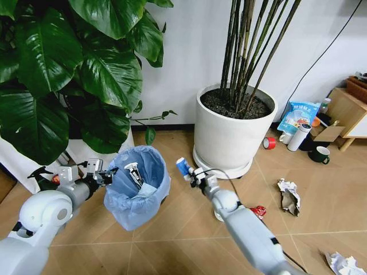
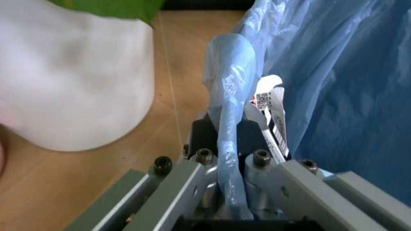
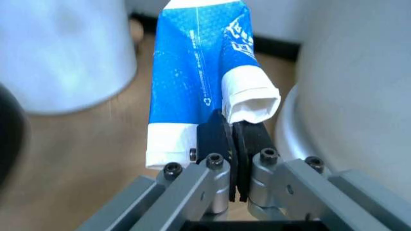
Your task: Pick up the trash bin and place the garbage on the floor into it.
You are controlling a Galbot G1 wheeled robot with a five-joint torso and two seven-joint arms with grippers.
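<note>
The trash bin [image 1: 137, 189], lined with a crinkly light-blue bag, hangs above the floor at centre left. My left gripper [image 1: 109, 174] is shut on its rim; the left wrist view shows the gripper [image 2: 228, 127] pinching the bag's edge [image 2: 228, 72]. Some litter [image 1: 135, 172] lies inside the bin. My right gripper [image 1: 190, 173] is just right of the bin's rim, shut on a small blue-white carton [image 1: 182, 166]. The carton [image 3: 192, 82] stands upright between the right gripper's [image 3: 232, 126] pads. A crushed red can [image 1: 259, 212] and crumpled paper wads [image 1: 289, 196] [image 1: 344, 264] lie on the floor.
A large white pot [image 1: 232, 134] with tall stems stands behind the right arm. A leafy plant [image 1: 63, 74] in a white pot [image 2: 70, 82] crowds the left. A blue snack bag [image 1: 298, 117], white tumbler [image 1: 299, 137], dark mug [image 1: 320, 154] and wooden furniture [image 1: 344, 112] sit far right.
</note>
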